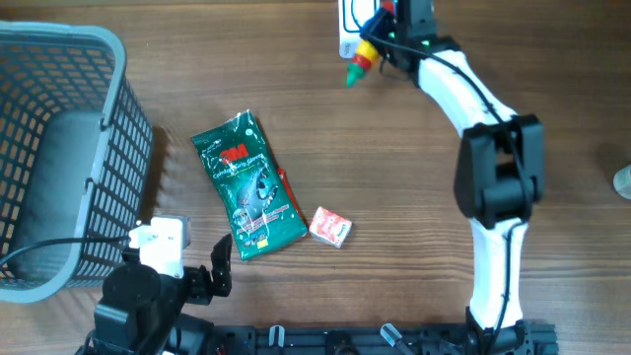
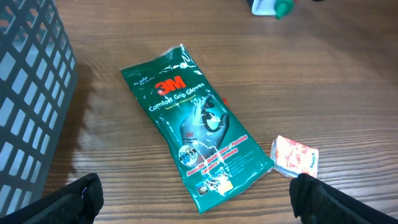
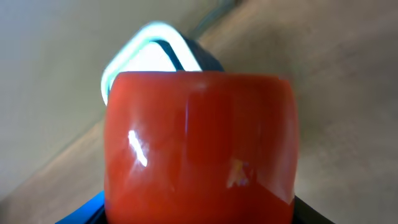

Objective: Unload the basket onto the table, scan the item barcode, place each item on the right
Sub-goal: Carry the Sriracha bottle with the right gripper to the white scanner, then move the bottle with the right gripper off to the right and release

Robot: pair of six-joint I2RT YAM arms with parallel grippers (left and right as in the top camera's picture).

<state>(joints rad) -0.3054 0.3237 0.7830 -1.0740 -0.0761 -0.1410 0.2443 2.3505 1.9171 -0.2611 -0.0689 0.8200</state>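
Lower left, the left gripper [image 1: 221, 263] has its jaws spread wide. Top centre, the right gripper [image 1: 378, 37] pinches a red object [image 3: 199, 143]. The green glove packet [image 1: 246, 187] shows no clear barcode, so a scan could fail.

Green 3M glove packet [image 1: 246, 185] flat, print up; red-and-white box [image 1: 330, 227] near its corner; red-and-yellow object [image 1: 367, 51] well apart.

Green glove packet [image 1: 248, 187], grey grid basket [image 1: 120, 148], seemingly red-white box [image 1: 330, 227]
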